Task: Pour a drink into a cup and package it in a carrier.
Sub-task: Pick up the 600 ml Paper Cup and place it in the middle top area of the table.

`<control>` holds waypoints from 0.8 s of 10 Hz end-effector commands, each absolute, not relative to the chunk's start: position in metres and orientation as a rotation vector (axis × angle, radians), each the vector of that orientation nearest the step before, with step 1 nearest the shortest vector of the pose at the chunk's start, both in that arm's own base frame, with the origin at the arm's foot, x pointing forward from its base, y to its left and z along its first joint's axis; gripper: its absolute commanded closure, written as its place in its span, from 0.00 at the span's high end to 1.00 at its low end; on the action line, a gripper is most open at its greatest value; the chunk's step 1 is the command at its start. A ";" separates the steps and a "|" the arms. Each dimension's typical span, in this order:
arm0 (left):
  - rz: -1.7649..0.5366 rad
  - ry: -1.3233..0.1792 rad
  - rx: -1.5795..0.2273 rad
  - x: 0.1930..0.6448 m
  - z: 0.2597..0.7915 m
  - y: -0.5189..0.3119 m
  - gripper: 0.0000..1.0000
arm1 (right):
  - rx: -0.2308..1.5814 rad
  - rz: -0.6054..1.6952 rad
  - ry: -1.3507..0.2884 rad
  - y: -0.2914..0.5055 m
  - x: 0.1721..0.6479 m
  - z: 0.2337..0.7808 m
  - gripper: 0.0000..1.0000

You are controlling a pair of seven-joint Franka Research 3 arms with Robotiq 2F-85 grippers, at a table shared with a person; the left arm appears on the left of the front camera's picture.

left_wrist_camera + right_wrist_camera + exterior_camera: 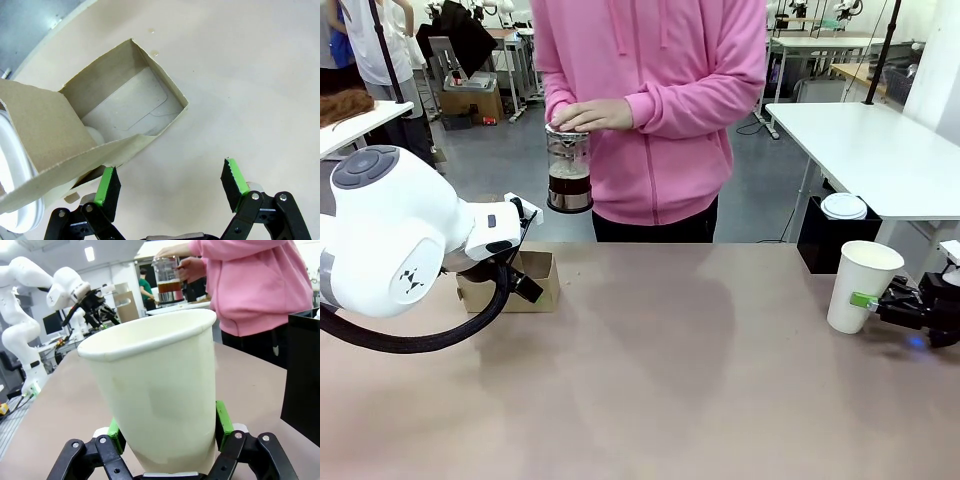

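Plain white cup (863, 285); pinkish-tan table (670, 380); plain brown cardboard carrier (548, 290). The drink (569, 187) is dark brown inside a clear jug (569, 155) with silver metal bands. The person's hoodie (660, 100) is bright pink. The right gripper (167, 435) is black with bright green pads (223, 424).

A lab — white worktables (865, 140) in rows, bare grey floor (760, 190).

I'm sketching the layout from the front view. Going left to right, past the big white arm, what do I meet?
carrier → press jug, held up by the person → cup → right gripper, closed on the cup's lower part.
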State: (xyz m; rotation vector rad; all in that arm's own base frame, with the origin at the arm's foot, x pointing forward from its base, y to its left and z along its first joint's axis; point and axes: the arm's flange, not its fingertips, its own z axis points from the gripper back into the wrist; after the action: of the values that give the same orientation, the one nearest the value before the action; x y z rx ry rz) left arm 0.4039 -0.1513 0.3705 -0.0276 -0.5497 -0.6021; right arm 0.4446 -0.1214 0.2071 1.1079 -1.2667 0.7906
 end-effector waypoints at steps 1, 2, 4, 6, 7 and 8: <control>-0.602 -0.550 -0.029 0.404 0.371 -0.151 1.00 | 1.095 0.797 -1.275 -0.123 0.444 0.208 0.80; -0.602 -0.550 -0.029 0.404 0.371 -0.151 1.00 | 1.095 0.797 -1.275 -0.123 0.444 0.208 0.80; -0.602 -0.550 -0.029 0.404 0.371 -0.151 1.00 | 1.107 0.791 -1.268 -0.122 0.445 0.207 0.84; -0.602 -0.550 -0.029 0.404 0.371 -0.151 1.00 | 1.082 0.693 -1.279 -0.082 0.453 0.254 0.80; -0.602 -0.550 -0.029 0.404 0.371 -0.151 1.00 | 1.073 0.648 -1.285 -0.062 0.463 0.272 0.80; -0.602 -0.550 -0.029 0.404 0.371 -0.151 1.00 | 1.060 0.610 -1.282 -0.041 0.474 0.285 0.80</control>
State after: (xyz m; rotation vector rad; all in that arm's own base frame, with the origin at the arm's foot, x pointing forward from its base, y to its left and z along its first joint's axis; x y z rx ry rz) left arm 0.4039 -0.1514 0.3705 -0.0277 -0.5497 -0.6024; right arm 0.4656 -0.0693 0.2635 1.0992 -1.2953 0.6805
